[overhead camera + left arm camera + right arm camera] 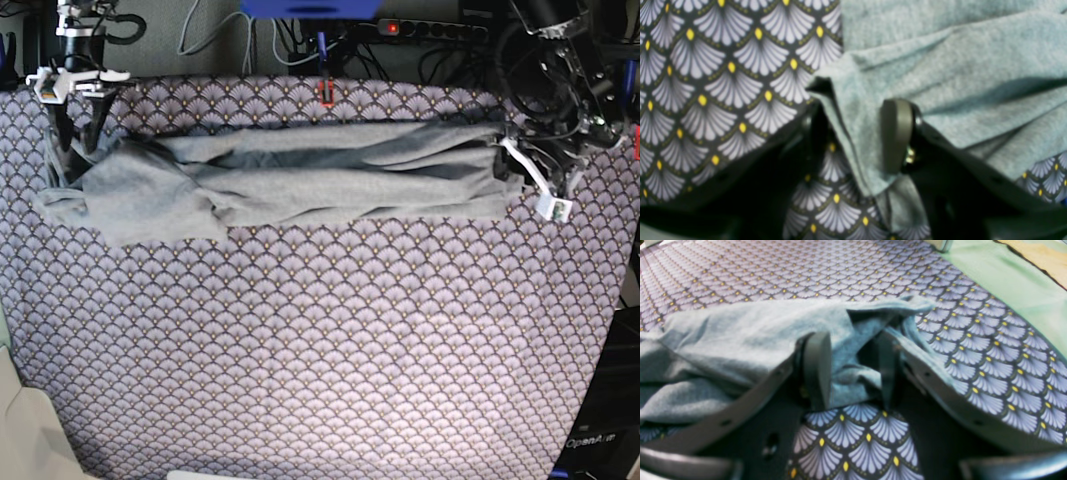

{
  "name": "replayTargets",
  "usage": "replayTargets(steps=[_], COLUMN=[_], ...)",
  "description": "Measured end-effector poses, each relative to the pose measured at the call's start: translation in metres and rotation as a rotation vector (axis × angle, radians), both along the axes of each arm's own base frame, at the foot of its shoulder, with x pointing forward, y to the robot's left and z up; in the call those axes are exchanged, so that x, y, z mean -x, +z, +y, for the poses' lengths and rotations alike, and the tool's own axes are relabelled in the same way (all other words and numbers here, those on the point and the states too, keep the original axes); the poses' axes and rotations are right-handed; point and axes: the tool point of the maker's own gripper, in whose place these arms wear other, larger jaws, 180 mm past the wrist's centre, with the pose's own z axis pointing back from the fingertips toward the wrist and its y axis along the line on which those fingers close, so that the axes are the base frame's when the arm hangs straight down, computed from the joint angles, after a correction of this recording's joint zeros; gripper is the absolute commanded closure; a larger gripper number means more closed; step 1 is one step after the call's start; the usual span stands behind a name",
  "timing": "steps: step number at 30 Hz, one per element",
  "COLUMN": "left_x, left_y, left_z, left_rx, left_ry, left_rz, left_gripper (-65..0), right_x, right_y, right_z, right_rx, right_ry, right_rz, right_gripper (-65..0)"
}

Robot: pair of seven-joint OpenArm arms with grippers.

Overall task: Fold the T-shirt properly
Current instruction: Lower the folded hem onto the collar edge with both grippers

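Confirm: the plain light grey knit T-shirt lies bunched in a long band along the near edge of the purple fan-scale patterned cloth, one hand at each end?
Not quite. The plain light grey knit T-shirt lies along the far edge of the purple fan-scale patterned cloth, not the near one, as the base view shows. The rest holds: the left hand and right hand are at its ends.

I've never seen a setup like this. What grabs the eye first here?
The purple fan-scale cloth covering the whole table. Across its far side lies a light grey T-shirt, stretched into a long rumpled band. An end effector stands at each end of it: the left end effector and the right end effector, jaws parted with shirt fabric between them.
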Motion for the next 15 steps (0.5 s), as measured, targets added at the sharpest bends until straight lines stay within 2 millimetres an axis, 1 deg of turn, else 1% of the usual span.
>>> replayTargets(steps=[5,11,15], left_x=[-0.0004,-0.0062,-0.0080], left_y=[0.0003,0.0033,0.0042], left_z=[-0.0006,-0.0010,-0.0013], left_rx=[0.003,0.003,0.003], left_ry=[0.000,0.000,-0.001], left_rz=[-0.002,-0.015,-0.018], left_gripper=[-26.7,-26.7,-26.7], right_x=[0.0014,-0.0021,-0.0066], right_y=[-0.0025,-0.0042,-0.0024], right_z=[0.0008,0.0093,0.0087], right_rx=[-0.004,-0.025,-0.024], right_ry=[-0.001,0.008,0.009], right_rz=[0.010,0.003,-0.007], right_gripper=[-34.7,-34.8,-34.8])
